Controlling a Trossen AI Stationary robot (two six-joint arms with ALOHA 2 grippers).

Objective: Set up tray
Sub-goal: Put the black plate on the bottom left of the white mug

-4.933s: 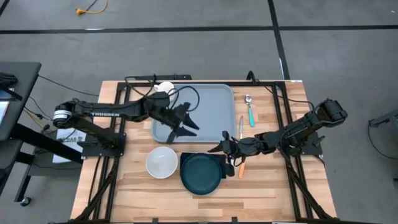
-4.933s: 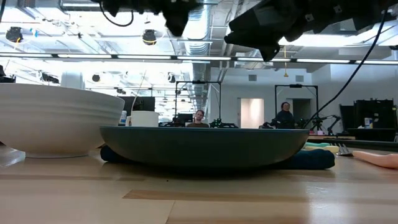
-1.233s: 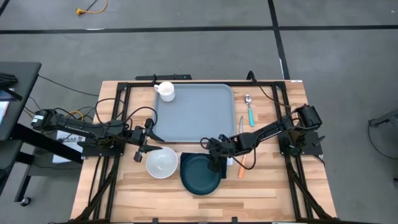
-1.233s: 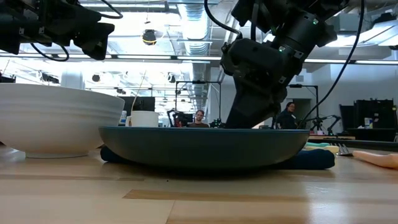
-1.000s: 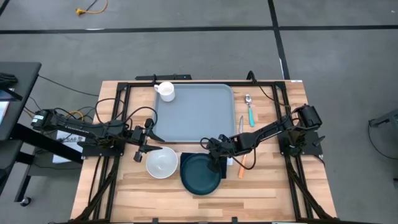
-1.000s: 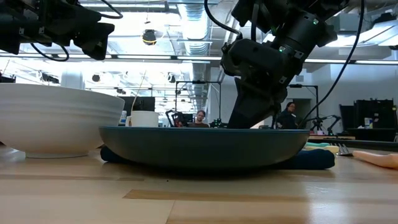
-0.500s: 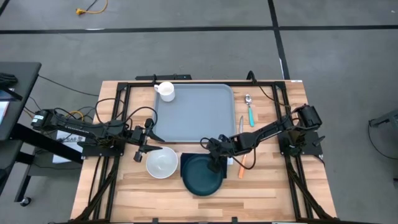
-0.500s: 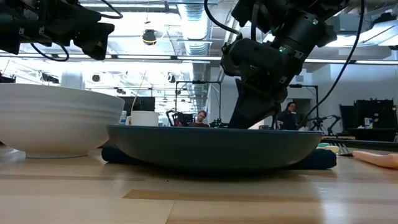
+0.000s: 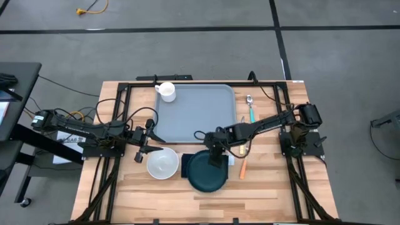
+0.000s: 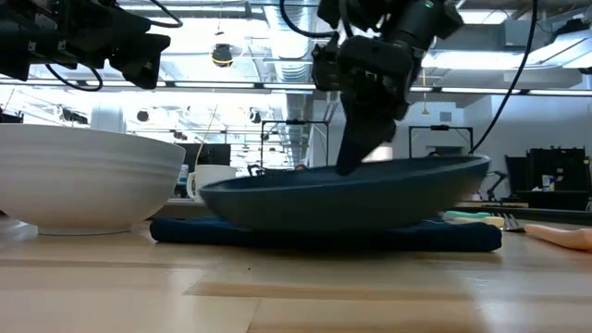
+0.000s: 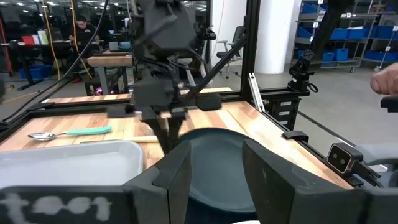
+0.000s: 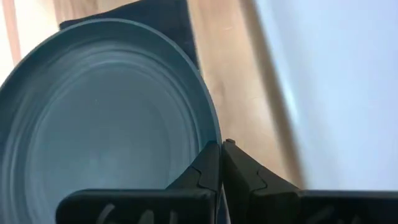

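Fingers of your right gripper (image 9: pixel 214 152) are pinched closed on the rim of the dark plate (image 9: pixel 207 172), which tilts above the navy napkin (image 10: pixel 324 234) at lower centre. That arm reaches low across from the right edge. Your left gripper (image 9: pixel 152 139) waits with fingers spread beside the white bowl (image 9: pixel 162 163). The tray (image 9: pixel 195 112) lies upper centre on the surface (image 9: pixel 262 187).

The plate (image 9: pixel 209 173) hides most of the napkin (image 10: pixel 324 231) beneath it.
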